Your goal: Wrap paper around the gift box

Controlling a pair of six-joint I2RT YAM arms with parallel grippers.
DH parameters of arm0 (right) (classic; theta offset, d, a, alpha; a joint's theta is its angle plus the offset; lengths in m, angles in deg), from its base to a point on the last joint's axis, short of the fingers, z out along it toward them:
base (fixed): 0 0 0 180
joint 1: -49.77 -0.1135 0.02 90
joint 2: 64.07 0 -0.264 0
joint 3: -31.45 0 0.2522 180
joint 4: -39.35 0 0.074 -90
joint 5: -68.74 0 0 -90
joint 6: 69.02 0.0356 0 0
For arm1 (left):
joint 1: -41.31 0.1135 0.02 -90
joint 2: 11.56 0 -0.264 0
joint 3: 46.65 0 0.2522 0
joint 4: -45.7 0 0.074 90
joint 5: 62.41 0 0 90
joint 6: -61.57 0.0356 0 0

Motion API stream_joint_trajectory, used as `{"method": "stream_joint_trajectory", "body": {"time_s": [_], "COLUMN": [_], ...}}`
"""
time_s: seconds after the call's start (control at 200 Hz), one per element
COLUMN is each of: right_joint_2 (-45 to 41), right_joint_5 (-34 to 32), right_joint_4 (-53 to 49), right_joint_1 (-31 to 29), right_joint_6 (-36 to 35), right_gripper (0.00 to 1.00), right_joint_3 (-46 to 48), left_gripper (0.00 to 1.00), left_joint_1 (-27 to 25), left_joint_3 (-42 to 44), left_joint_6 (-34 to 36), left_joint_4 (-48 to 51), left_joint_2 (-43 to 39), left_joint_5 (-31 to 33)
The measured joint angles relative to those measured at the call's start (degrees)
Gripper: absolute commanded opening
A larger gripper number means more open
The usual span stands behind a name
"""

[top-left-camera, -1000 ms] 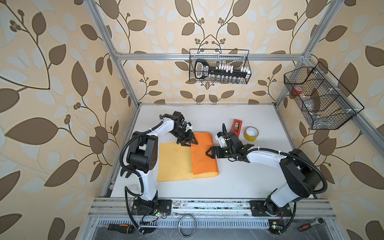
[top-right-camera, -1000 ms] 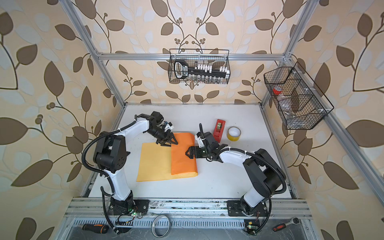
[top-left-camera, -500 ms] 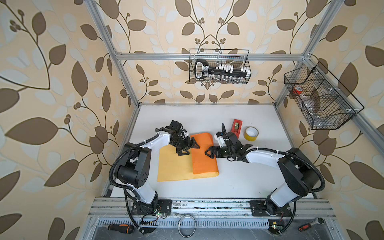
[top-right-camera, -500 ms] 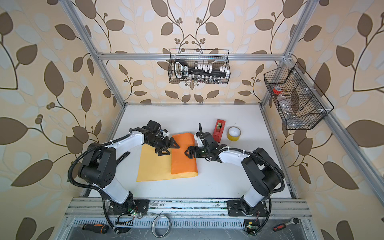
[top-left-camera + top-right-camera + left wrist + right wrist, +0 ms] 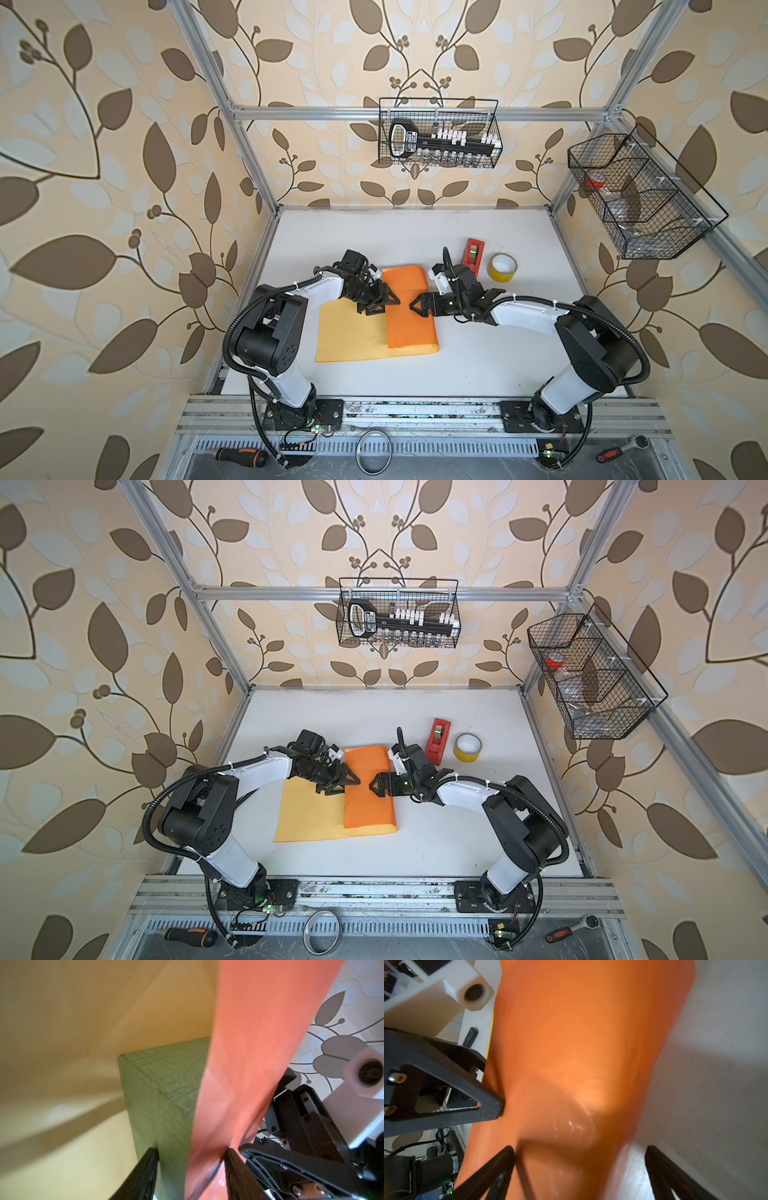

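Yellow-tan paper [image 5: 353, 332] lies flat on the white table [image 5: 478, 374]. Its right part is turned over leftwards as a glossy orange flap [image 5: 411, 328], which shows the sheet's other face. In both top views that flap hides the gift box. Only the left wrist view shows the gift box [image 5: 166, 1084], green and finely textured, sitting on the tan side. There the flap is draped across part of its top, leaving a corner and one side bare. By my reading one fold is made, and the left part of the sheet is not yet brought up.

A little farther back, the two grippers face each other across the flap. The left gripper [image 5: 380, 302] stands at the flap's left edge with its jaws part-way apart. One finger [image 5: 145, 1169] is against the box's bare side and the other [image 5: 234, 1169] is on the orange surface. I cannot tell whether it truly pinches the flap to the box. The right gripper [image 5: 417, 307] sits at the flap's right side, jaws spread wide and holding nothing. One finger [image 5: 496, 1167] touches the orange paper and the other [image 5: 666, 1169] is over bare table.

Farther off to the right, the red tape dispenser [image 5: 473, 255] and the yellow tape roll [image 5: 502, 268] stand apart from the paper. I judge that the second side fold, both ends and the taping are left to do.
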State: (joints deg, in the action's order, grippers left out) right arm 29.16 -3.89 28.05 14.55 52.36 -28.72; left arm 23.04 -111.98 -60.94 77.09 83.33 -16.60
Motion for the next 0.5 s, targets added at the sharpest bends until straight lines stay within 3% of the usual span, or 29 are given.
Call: {"method": "stream_joint_trajectory", "body": {"time_s": [0.5], "right_joint_2": [-7.1], "right_joint_5": [1.97], "right_joint_4": [-9.42], "right_joint_1": [4.85], "right_joint_6": [-4.11], "right_gripper": [0.99], "right_joint_3": [-0.57], "left_gripper": [0.31], "left_joint_1": [-0.15], "left_joint_3": [2.4], "left_joint_6": [-0.94], "left_joint_4": [-5.25], "left_joint_2": [-0.33], "left_joint_5": [-2.95]}}
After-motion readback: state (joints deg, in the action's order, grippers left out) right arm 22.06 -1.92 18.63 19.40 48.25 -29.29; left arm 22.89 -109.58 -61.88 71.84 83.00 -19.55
